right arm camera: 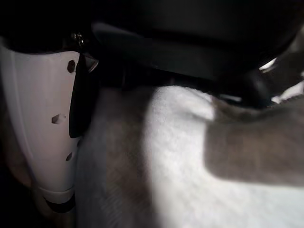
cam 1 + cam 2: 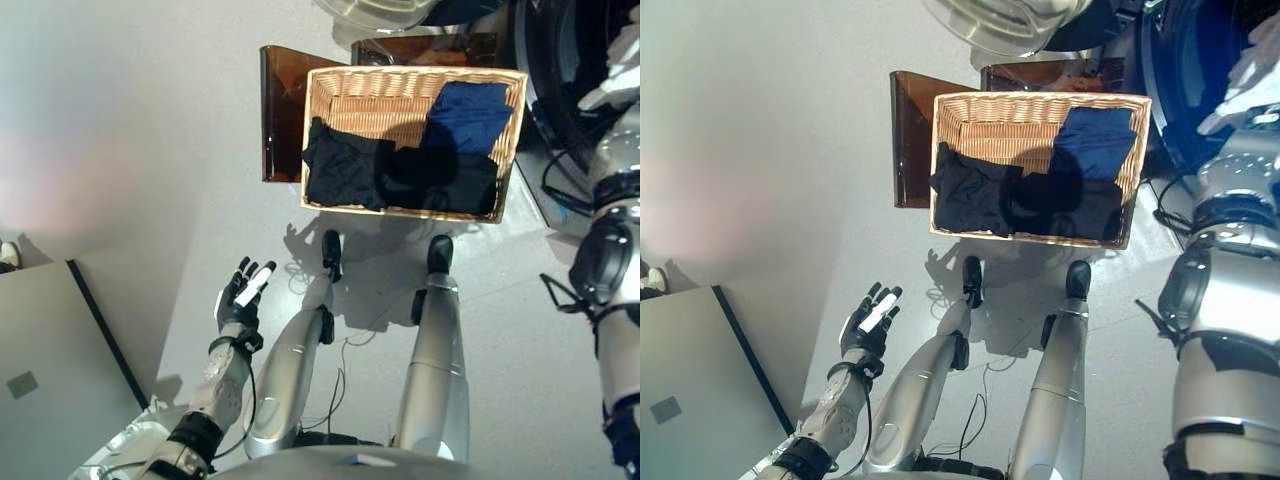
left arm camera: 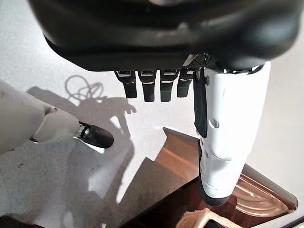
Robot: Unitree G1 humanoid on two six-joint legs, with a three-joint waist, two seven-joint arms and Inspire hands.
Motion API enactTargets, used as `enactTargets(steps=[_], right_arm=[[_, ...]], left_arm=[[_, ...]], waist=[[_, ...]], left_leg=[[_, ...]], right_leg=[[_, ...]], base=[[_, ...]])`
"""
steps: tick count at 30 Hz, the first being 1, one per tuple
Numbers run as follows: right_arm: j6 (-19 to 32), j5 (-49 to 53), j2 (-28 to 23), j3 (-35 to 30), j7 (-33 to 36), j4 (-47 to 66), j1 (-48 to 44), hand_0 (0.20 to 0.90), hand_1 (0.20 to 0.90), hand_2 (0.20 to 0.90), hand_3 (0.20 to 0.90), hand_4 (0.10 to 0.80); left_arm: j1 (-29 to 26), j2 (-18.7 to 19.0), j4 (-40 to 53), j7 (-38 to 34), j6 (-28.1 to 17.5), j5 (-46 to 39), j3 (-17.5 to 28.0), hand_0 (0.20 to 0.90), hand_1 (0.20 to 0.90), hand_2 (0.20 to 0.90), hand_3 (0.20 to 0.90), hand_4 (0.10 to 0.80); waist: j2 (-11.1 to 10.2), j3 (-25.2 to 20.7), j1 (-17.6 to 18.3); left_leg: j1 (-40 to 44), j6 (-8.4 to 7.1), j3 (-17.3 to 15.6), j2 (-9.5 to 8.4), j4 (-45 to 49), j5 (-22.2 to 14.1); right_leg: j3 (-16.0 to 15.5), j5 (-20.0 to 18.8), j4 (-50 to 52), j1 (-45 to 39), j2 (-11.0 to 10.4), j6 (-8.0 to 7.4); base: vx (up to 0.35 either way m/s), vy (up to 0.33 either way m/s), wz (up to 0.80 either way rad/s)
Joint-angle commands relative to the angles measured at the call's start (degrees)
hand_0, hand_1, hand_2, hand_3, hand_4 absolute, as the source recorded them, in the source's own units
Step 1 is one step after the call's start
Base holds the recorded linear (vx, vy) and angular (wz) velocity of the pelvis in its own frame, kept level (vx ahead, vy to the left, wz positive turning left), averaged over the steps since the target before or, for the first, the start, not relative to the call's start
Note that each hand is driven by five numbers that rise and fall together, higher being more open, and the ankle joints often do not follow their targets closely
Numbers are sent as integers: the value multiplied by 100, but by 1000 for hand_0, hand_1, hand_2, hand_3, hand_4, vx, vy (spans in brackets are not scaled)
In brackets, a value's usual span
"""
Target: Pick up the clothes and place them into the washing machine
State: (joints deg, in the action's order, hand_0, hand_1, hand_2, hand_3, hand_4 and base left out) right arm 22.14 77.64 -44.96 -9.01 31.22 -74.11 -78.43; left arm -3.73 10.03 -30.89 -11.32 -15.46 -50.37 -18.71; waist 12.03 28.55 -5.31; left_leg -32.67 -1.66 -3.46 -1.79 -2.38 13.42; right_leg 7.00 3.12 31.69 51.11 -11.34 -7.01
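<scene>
Leftmost, a flat grey panel (image 2: 45, 370) with a dark edge lies on the floor (image 2: 130, 150) at the lower left corner of the eye views.

Just right of it, the left hand (image 2: 240, 293) hangs low over bare floor, well apart from the basket. Fingers are straight and spread, white-covered thumb laid alongside, nothing in it. Its wrist view agrees: fingers (image 3: 148, 88) extended in a row, thumb out, only floor and brown stand past them.

Centre top, a wicker basket (image 2: 320, 85) sits on a glossy brown stand (image 2: 280, 110); the stand's panel shows to the basket's left and behind it. Inside the basket: black clothes (image 2: 345, 170) across the near half, from the left wall to the right wall, and a blue garment (image 2: 468, 112) in the far right corner, overlapping the black pile. The far left part of the basket floor is bare weave.

Right edge, the dark round opening of the washing machine (image 2: 1185, 95) sits just beside the basket's right wall. The right arm reaches up along that edge, and a white cloth (image 2: 1250, 80) shows at the top right, against the machine's opening. The right hand (image 1: 52, 118) is readable only in its own wrist view: white thumb cover pressed against the white cloth, which fills the frame past it. Fingers are hidden behind the cloth, so can't tell whether they're curled on it or not.
</scene>
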Motion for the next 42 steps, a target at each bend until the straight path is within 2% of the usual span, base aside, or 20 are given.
enactTargets(steps=[1,8,14,15,32,37,42], right_arm=[[694,-134,-1136,1113,-192,752,-1235,200,200,200,200,300],[1321,64,-758,665,-103,1314,-920,200,200,200,200,300],[1595,-32,-640,414,33,1599,-740,200,200,200,200,300],[1598,-48,-651,386,91,1545,-744,900,900,900,900,800],[1386,-162,-428,440,74,1601,-643,900,900,900,900,800],[1284,-369,-209,473,28,1799,-417,900,900,900,900,800],[1150,-752,238,460,151,2103,49,900,900,900,900,800]], left_arm=[[168,184,253,-103,-330,-111,17,900,900,900,900,800],[110,131,147,-178,-336,-148,55,900,900,900,900,800],[99,128,138,-229,-401,-138,129,900,900,900,900,800],[107,129,138,-245,-410,-130,139,900,900,900,900,800],[141,149,139,-262,-401,-157,195,900,900,900,900,800],[129,159,152,-249,-422,-156,226,900,900,900,900,800],[175,196,361,-277,-465,-162,263,900,900,900,900,800]], waist=[[845,124,226],[878,124,252],[916,123,240],[923,121,238],[901,100,216],[823,124,224],[689,124,212]], left_leg=[[-99,-609,37,390,435,-486],[-57,-608,27,389,404,-487],[-10,-616,35,373,363,-467],[-14,-619,28,372,363,-460],[40,-599,-11,358,352,-474],[21,-596,-16,381,396,-485],[-95,-592,-12,407,458,-477]], right_leg=[[-79,52,-713,-505,-35,-199],[-70,67,-710,-518,-16,-187],[-80,64,-719,-566,-22,-191],[-78,56,-725,-569,-19,-191],[-46,-28,-895,-681,8,-177],[-80,-77,-971,-717,22,-173],[-131,-185,-1103,-709,43,-163]], base=[[0,0,0],[0,0,0],[0,0,0],[0,0,0],[0,1,0],[-7,0,0],[-40,1,-2]])
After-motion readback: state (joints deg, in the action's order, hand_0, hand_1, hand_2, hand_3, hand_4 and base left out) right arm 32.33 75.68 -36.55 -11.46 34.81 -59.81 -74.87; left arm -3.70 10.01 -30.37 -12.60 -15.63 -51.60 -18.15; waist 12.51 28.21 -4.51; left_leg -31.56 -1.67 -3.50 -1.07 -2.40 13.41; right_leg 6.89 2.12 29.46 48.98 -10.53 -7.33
